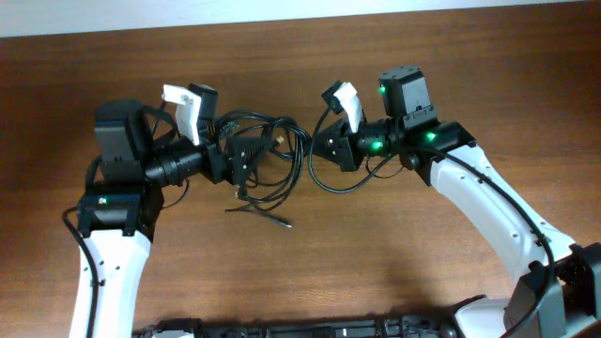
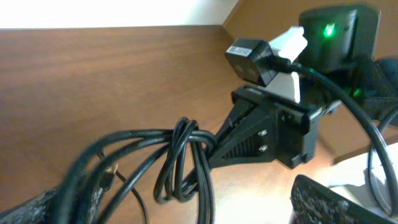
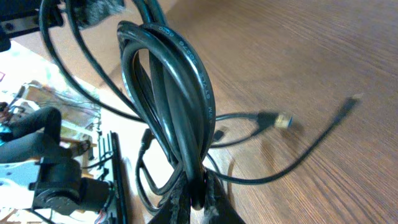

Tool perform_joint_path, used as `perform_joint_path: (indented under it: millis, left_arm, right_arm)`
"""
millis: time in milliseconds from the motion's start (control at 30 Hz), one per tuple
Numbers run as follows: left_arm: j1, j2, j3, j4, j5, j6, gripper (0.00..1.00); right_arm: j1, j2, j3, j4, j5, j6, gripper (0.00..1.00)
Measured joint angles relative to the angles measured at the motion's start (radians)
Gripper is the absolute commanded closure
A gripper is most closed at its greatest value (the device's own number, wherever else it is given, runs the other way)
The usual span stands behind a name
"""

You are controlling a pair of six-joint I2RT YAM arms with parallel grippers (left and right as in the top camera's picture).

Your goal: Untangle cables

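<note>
1. Surface: brown wood-grain table (image 1: pixel 451 56), grain running L-R, matte with a soft sheen near the R arm in the left wrist view.
2. Room: white wall strip (image 1: pixel 282 11) along the far edge of the table. A dark band of hardware (image 1: pixel 300 329) runs along the near edge; too small to tell what it is.
3. Right wrist view: past the table edge on the left there is pale, blurry clutter. Can't make out the items.
4. The cables (image 1: pixel 268 122) sit mid-table between the two arms, bunched in a knot of black loops. One big loop sags toward the near side, and thin loose ends trail on the wood below the knot.
5. Right gripper (image 3: pixel 196 199): jaws pinched together on the cable bundle. Several strands rise from the pinch in a tall, narrow loop, lifted off the wood.
6. Left gripper (image 1: pixel 242 158): jaws wide apart, gripping nothing. In its own wrist view the fingers are blurred at the bottom corners, w/ cable strands passing between them.
7. The grippers point at each other, close but apart, w/ the knot between them.
8. A gold-tipped plug (image 3: pixel 283 119) hangs just above the wood, slightly blurred; a second thin cord end beyond it is too blurred to read.
9. Green LEDs (image 1: pixel 376 145) are lit on the R arm.
</note>
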Motion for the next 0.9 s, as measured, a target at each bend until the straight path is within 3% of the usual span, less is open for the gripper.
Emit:
perform_joint_path:
  millis: [200,400,467,533,567,767,900]
  left_arm:
    - [0.000,0.000,0.002,-0.105,-0.175,0.269,0.02]
    - [-0.002,0.000,0.002,-0.148,-0.253,0.383,0.02]
    - [-0.015,-0.001,0.002,-0.200,-0.260,0.392,0.01]
    - [-0.055,0.000,0.002,-0.235,-0.264,0.394,0.00]
    - [-0.083,0.000,0.002,-0.235,-0.264,0.394,0.01]
    - [-0.150,0.000,0.002,-0.208,-0.267,0.395,0.01]
    - [-0.149,0.000,0.002,-0.199,-0.268,0.394,0.01]
  right_arm:
    - [0.000,0.000,0.000,-0.065,0.087,0.010,0.96]
    - [0.000,0.000,0.000,-0.065,0.087,0.014,0.96]
    - [0.000,0.000,0.000,-0.069,0.097,0.014,0.53]
    - [0.001,0.000,0.000,-0.106,0.159,0.016,0.33]
    - [0.003,0.000,0.000,-0.135,0.215,0.016,0.28]
    - [0.003,0.017,0.001,-0.230,0.390,0.017,0.26]
    - [0.003,0.165,0.001,-0.226,0.408,0.017,0.27]
